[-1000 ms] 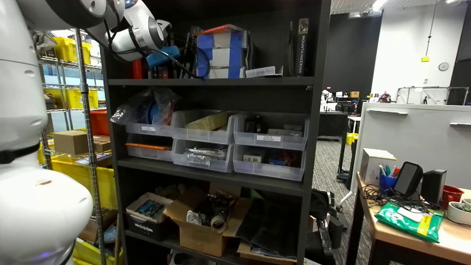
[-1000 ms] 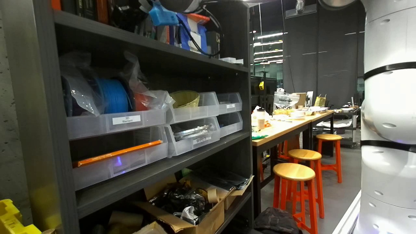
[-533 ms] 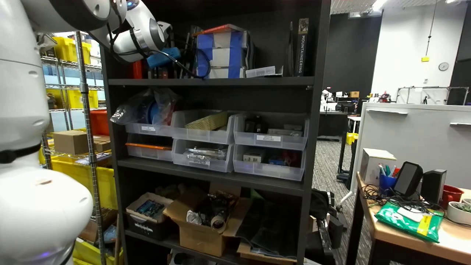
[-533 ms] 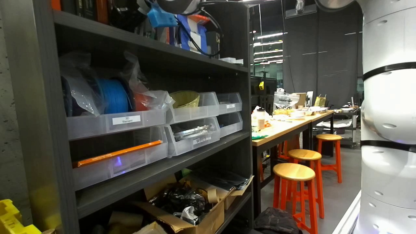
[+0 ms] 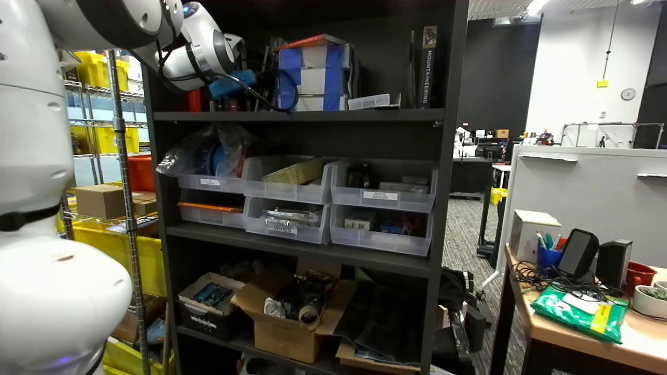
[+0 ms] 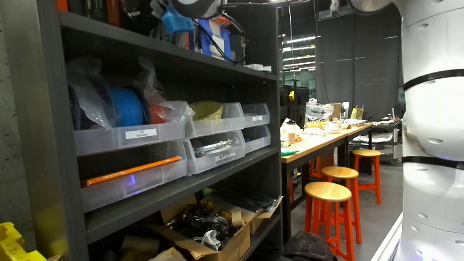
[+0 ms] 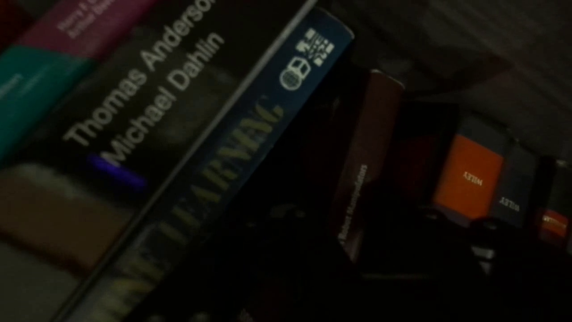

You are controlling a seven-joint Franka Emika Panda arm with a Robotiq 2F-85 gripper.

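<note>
3 stools (image 6: pixel 328 192) stand beside a wooden-topped table (image 6: pixel 313 145); 1 clock (image 5: pixel 628 94) hangs on white wall (image 5: pixel 578 67).

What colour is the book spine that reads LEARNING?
Dark blue; the spine shows best in the wrist view.

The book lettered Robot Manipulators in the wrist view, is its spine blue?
No, the Robot Manipulators book shows a dark reddish-brown spine in that view.

In an exterior view you have: dark shelving (image 6: pixel 181 189); books (image 6: pixel 113 12), top shelf (image 6: pixel 108 32); blue spool (image 6: pixel 127 108), labelled clear bin (image 6: pixel 98 140); open carton (image 6: pixel 235 246), lower shelf (image 6: pixel 264 231); wooden counter (image 6: pixel 312 144); three orange-legged stools (image 6: pixel 328 192); your arm (image 6: pixel 433 127).
</note>
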